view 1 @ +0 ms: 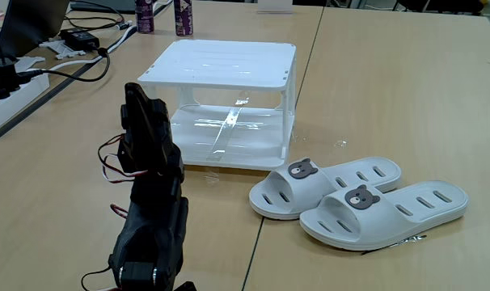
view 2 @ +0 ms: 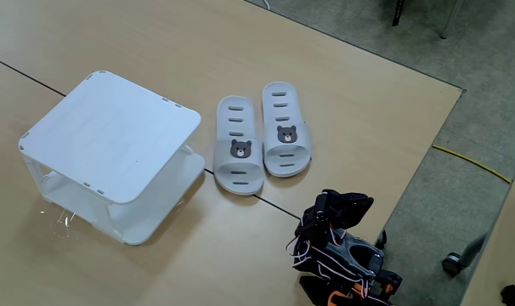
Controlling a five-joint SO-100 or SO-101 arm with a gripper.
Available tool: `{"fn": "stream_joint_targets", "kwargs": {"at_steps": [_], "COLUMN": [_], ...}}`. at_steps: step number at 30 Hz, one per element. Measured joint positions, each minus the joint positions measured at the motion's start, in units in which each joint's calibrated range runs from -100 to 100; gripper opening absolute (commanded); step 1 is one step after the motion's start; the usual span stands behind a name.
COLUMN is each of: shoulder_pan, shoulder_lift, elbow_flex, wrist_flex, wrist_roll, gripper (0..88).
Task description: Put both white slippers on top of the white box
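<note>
Slippers (view 2: 257, 140) side by side (parallel), long axes alike, beside white box (view 2: 113, 140)

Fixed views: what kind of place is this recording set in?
Probably an office or lab workspace. Light wood-grain tables are pushed together, a power strip with black cables lies at one table's edge, and grey carpet with a yellow cable shows beyond the table.

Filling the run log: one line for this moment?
arm: folded, idle | white slippers: side by side on table | white box: top bare | jaws: shut
</note>
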Motion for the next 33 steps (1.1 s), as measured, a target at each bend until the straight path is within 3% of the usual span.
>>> {"fn": "stream_joint_targets", "kwargs": {"at_steps": [27, 33], "shoulder_pan": [0.2, 15.4], "shoulder_lift": [0.0, 0.0], "elbow_flex": [0.0, -0.1], "wrist_flex": [3.0, 20.6], "wrist_roll": [0.0, 0.0], "gripper": [0.8, 0.8]}}
